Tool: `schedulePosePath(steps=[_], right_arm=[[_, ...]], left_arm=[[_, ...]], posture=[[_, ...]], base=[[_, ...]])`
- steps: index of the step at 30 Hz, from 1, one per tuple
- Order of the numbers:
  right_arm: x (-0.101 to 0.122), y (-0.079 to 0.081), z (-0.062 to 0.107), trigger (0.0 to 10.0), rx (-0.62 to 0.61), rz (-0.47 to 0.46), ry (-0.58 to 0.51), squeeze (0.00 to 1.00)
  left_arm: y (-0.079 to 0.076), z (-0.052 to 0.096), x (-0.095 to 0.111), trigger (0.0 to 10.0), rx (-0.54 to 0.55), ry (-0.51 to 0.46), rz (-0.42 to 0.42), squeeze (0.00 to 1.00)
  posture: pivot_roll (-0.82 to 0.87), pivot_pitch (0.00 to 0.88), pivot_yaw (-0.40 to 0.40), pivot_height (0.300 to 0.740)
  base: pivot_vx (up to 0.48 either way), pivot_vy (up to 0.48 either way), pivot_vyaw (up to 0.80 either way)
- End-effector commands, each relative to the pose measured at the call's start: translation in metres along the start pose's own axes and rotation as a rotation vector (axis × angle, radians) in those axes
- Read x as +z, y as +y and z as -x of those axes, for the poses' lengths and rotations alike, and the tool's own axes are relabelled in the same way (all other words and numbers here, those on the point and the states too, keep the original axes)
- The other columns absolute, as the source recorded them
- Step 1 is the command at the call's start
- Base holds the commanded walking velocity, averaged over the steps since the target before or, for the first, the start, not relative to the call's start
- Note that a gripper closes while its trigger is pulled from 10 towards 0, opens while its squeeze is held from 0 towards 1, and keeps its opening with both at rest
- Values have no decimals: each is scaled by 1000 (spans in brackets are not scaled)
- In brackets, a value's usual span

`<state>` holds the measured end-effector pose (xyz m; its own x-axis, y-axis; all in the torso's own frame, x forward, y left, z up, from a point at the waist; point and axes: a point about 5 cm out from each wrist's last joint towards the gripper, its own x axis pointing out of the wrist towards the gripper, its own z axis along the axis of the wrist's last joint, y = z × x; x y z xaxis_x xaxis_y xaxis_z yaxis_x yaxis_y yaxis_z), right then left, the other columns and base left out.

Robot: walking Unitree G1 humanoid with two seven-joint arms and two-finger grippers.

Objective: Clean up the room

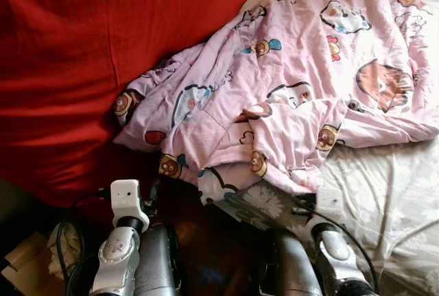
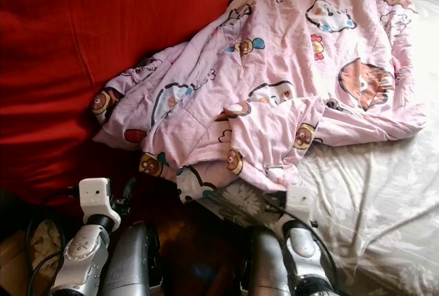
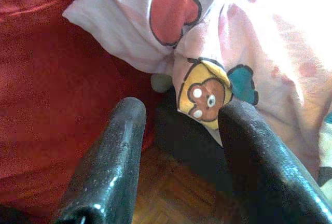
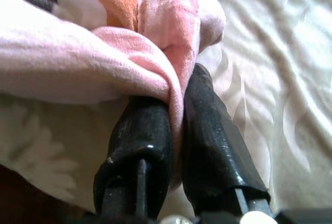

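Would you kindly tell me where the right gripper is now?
The right gripper is at the bed's near edge, pinching the pink cartoon-print blanket hem over the floral bedsheet.

The pink blanket runs past the top and right edges of the head views, its full extent unseen. It covers much of the bed and has a fold pinched between the right pincer fingers. The red cover is cropped left and top. Both forearms are cut off below.
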<state>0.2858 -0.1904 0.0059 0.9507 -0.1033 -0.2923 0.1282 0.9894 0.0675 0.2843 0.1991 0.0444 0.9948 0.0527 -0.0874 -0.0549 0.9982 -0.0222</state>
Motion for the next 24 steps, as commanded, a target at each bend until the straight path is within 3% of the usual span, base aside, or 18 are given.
schedulePosePath(steps=[1,6,11,14,18,24], right_arm=[[-2,1,4,10000,21,-45,-30,0],[8,11,4,10000,72,-66,-103,0],[10,9,2,10000,21,-100,-103,0],[11,9,1,10000,24,-57,-100,0],[12,8,1,10000,-3,-101,-110,0],[13,7,1,10000,-4,-99,-117,0]], left_arm=[[7,5,-12,10000,24,47,4,0],[13,7,-21,10000,40,89,14,0],[16,9,-28,10000,52,122,17,0],[17,11,-32,10000,56,141,16,0],[26,15,-41,10000,110,186,82,0],[31,22,-55,10000,132,259,84,0]], posture=[[47,152,-35,586],[33,125,-21,586],[40,105,-12,626],[42,97,-8,646],[40,84,-8,676],[40,71,-9,711]], base=[[0,0,0],[0,0,0],[0,0,0],[0,0,0],[0,0,0],[0,0,0]])
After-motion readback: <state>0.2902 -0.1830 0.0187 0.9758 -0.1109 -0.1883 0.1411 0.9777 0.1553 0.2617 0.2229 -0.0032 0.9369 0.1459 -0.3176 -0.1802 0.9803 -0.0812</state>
